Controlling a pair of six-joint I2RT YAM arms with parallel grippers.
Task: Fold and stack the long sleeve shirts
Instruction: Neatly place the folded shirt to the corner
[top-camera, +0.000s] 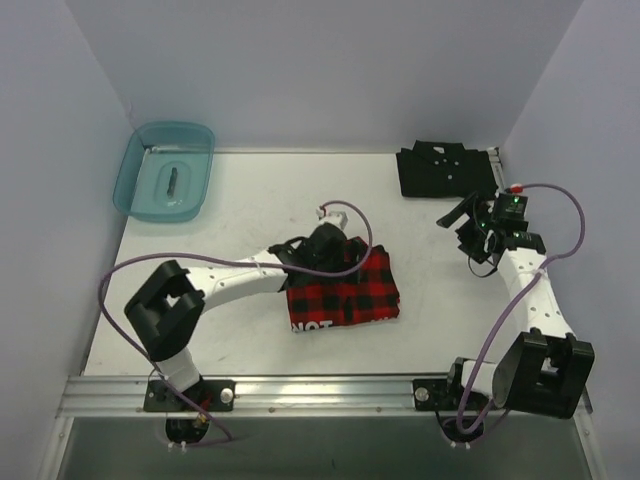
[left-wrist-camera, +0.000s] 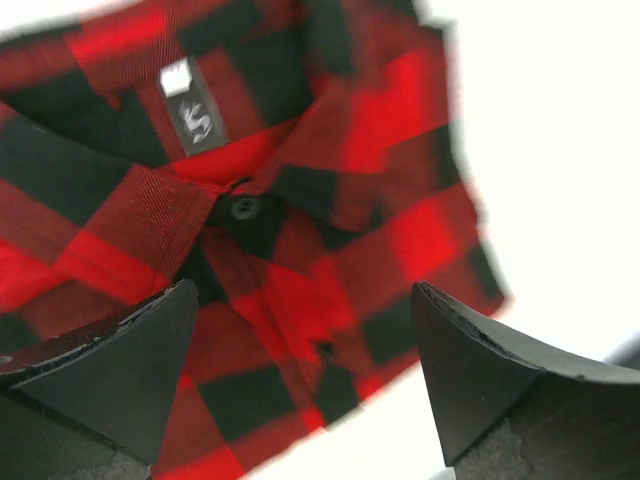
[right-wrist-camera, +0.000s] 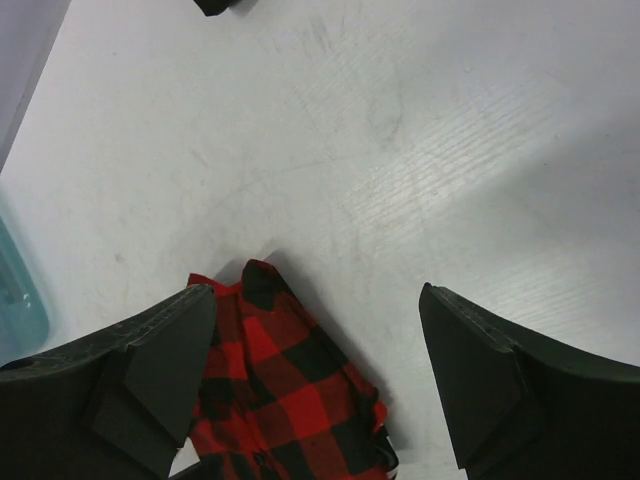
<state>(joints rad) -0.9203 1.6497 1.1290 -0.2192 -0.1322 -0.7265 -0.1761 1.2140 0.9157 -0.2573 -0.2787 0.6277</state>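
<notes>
Bystanders on my feed — two spots
A translucent teal bin (top-camera: 165, 172) sits in the white table's (top-camera: 250, 340) far-left corner, by the lilac wall (top-camera: 60, 150) — an aluminium rail (top-camera: 320, 390) runs along the near edge.

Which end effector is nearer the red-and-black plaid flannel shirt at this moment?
Left. The left end effector is open directly over the collar end of the red-and-black plaid flannel shirt. The right end effector is well off to the shirt's right, open and clear of the fabric.
</notes>
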